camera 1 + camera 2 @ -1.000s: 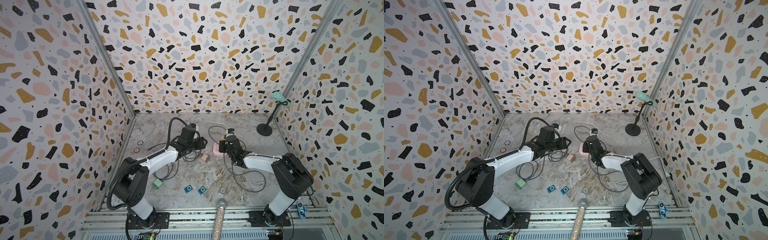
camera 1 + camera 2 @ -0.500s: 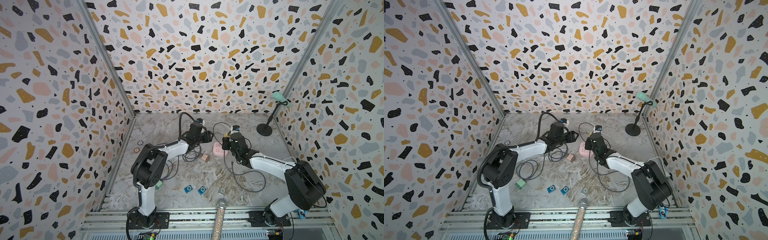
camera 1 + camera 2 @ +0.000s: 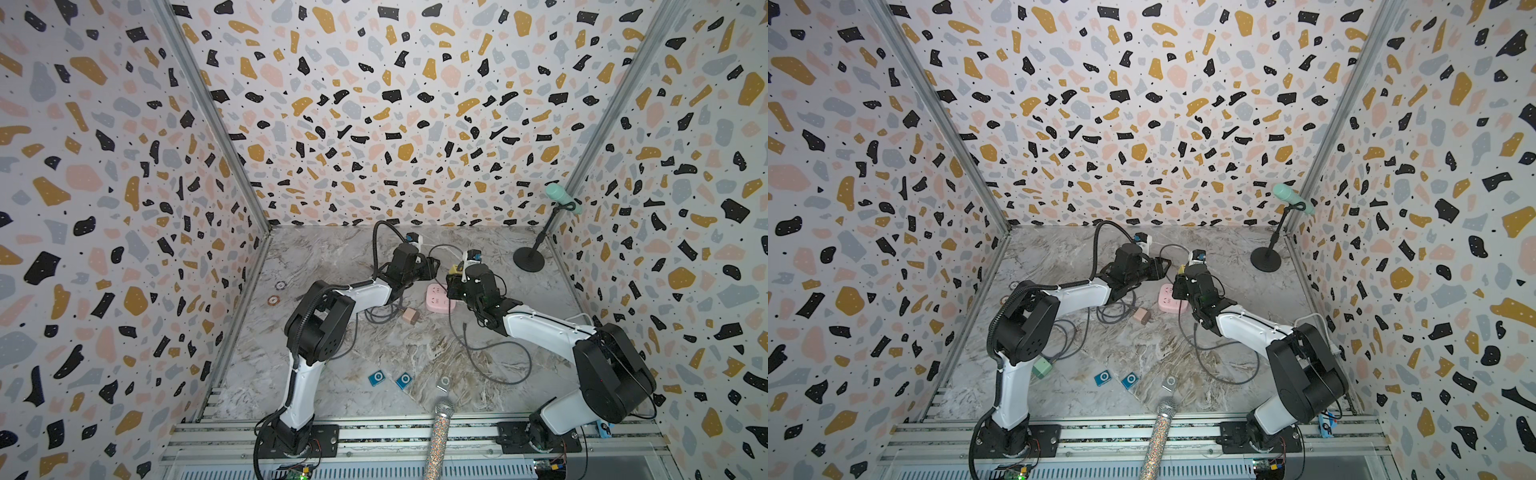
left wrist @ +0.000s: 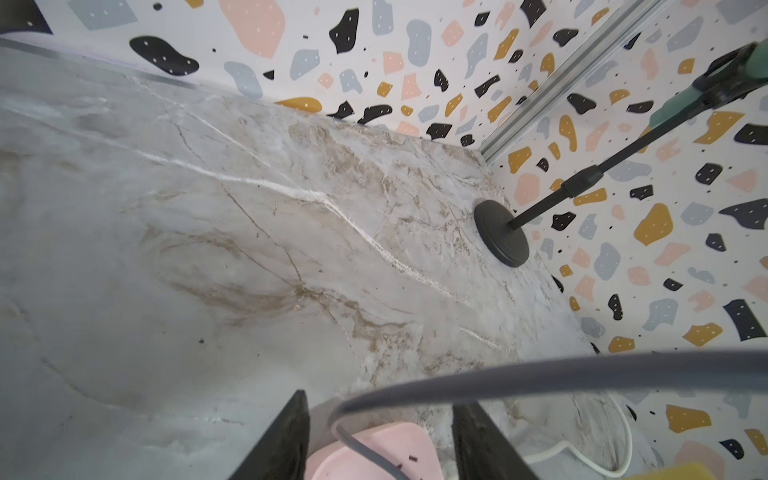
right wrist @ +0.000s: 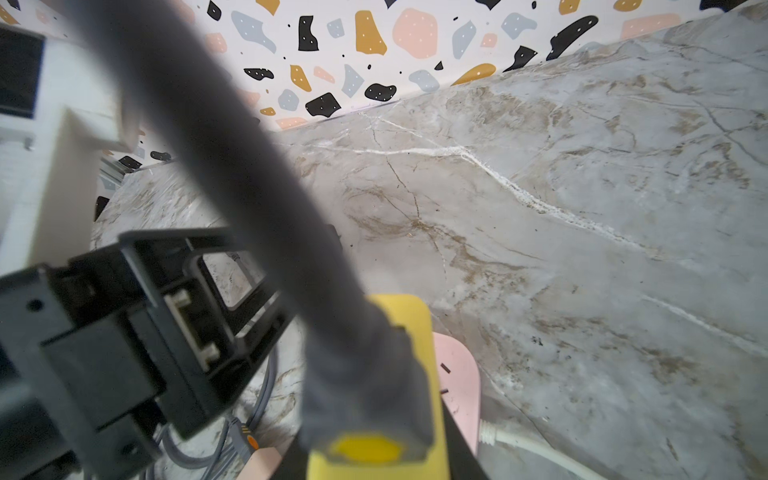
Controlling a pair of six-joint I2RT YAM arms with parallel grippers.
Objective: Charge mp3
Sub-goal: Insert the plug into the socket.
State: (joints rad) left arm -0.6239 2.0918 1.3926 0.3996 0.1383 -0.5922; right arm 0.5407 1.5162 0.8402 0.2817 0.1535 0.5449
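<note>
Two blue mp3 players (image 3: pixel 377 378) (image 3: pixel 404 380) and a silver one (image 3: pixel 444 384) lie near the table's front edge, far from both grippers. A pink power strip (image 3: pixel 438 298) (image 3: pixel 1170 298) lies mid-table. My right gripper (image 5: pixel 374 453) is shut on a yellow charger (image 5: pixel 409 328) (image 3: pixel 456 269), held just above the strip's right end (image 5: pixel 457 374); a grey cable (image 5: pixel 249 187) runs out of it. My left gripper (image 4: pixel 380 436) hovers open over the strip (image 4: pixel 409 449), and the grey cable (image 4: pixel 540 370) passes loosely between its fingers (image 4: pixel 291 436).
A beige charger (image 3: pixel 410 316) with coiled grey cables lies left of the strip. A green charger (image 3: pixel 1042 368) sits by the left arm's base. A microphone stand (image 3: pixel 528 259) is at the back right. A glitter microphone (image 3: pixel 440 432) pokes in at the front edge.
My left gripper has swung right and back, from the cable pile to above the pink strip, and its jaws have narrowed a little. The right gripper has shifted slightly, still holding the yellow charger.
</note>
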